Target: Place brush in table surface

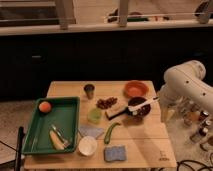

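Camera view from across the room: a green tray (65,117) sits on the left of the desk (145,142), holding an orange (45,106) and a banana (56,139). Moving right come a metal cup (89,91), a white bowl (87,145), a green chilli (111,132) and a blue sponge (115,153). Further right the brush (144,103) lies across a dark bowl (142,113), its white handle reaching toward the pincer (161,99) by the desk's right edge. Whether that pincer is wide, narrow or holding the handle, I cannot tell.

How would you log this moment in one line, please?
brush: lying across dark bowl | gripper: by handle end | table surface: brush not yet placed
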